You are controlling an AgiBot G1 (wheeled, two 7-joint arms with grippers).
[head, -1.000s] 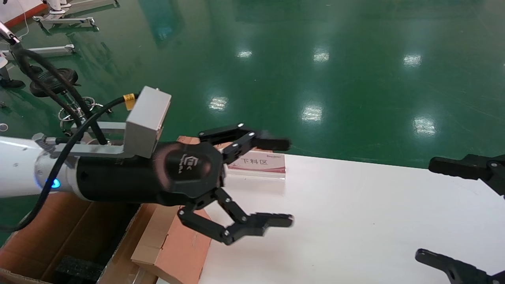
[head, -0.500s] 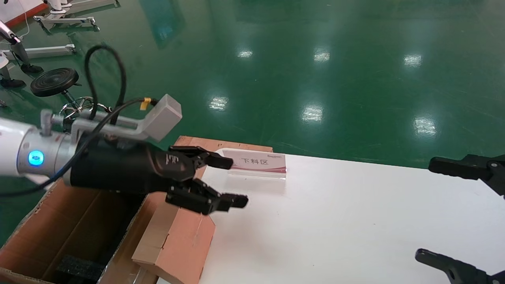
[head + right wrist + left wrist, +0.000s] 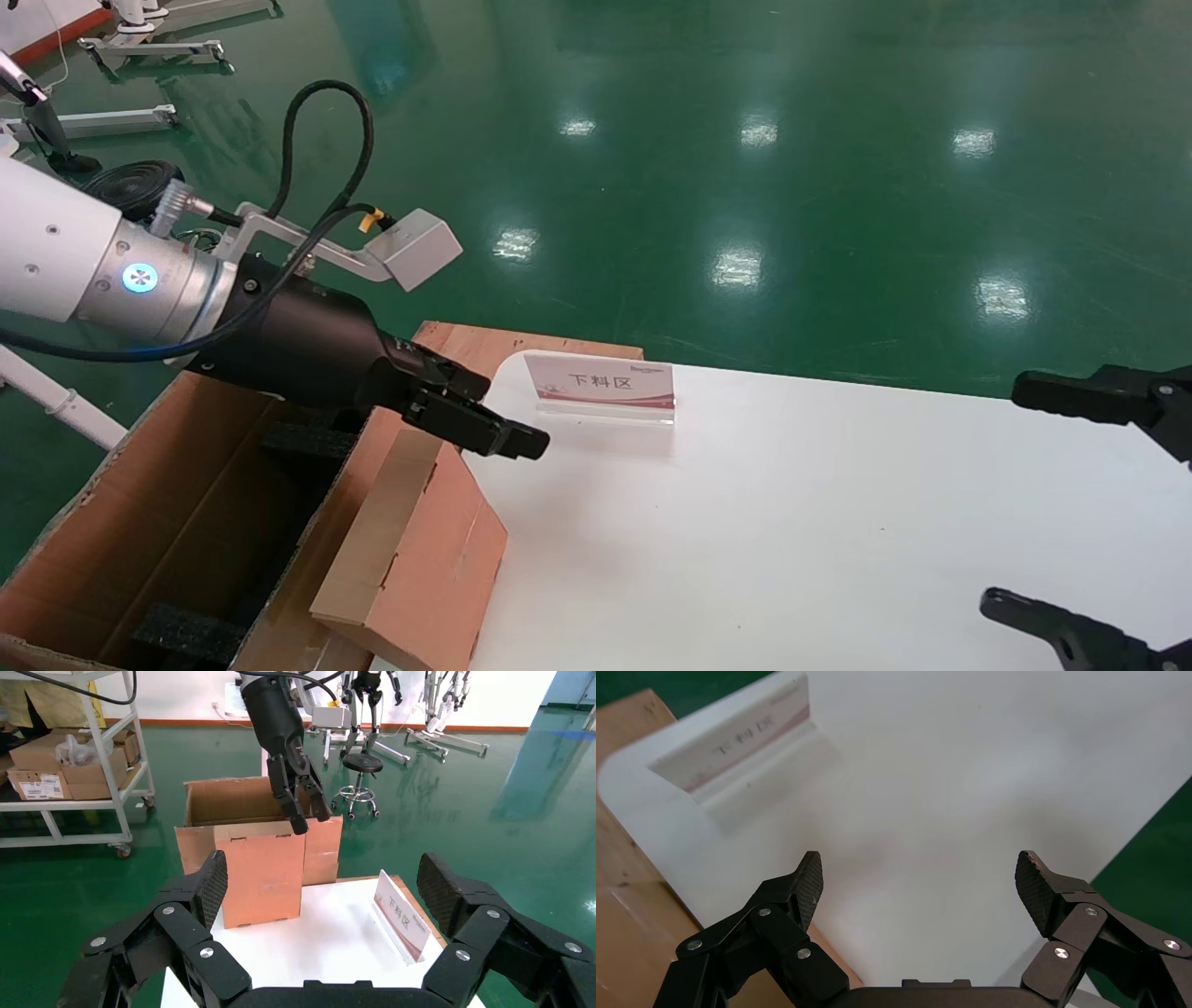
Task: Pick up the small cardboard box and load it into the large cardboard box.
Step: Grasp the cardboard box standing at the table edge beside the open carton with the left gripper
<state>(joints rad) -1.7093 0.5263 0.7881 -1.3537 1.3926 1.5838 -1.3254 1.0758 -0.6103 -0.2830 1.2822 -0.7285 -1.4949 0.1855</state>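
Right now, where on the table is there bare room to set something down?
The table middle, between sign card and right gripper, is bare. Crowded at the left edge: large cardboard box flap and left gripper.

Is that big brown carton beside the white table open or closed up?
Open. The large cardboard box has its flaps standing up, and the head view looks down inside to black foam blocks. The left claw hangs over its table-side flap.

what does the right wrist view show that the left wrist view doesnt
Only the right wrist view shows the open top of the large brown corrugated cardboard box, a white shelf cart of cartons, a black stool and the left claw from outside, above the box. Only the left wrist view shows the left claw's own pads, spread wide. Both show the white table and the white-and-red sign.
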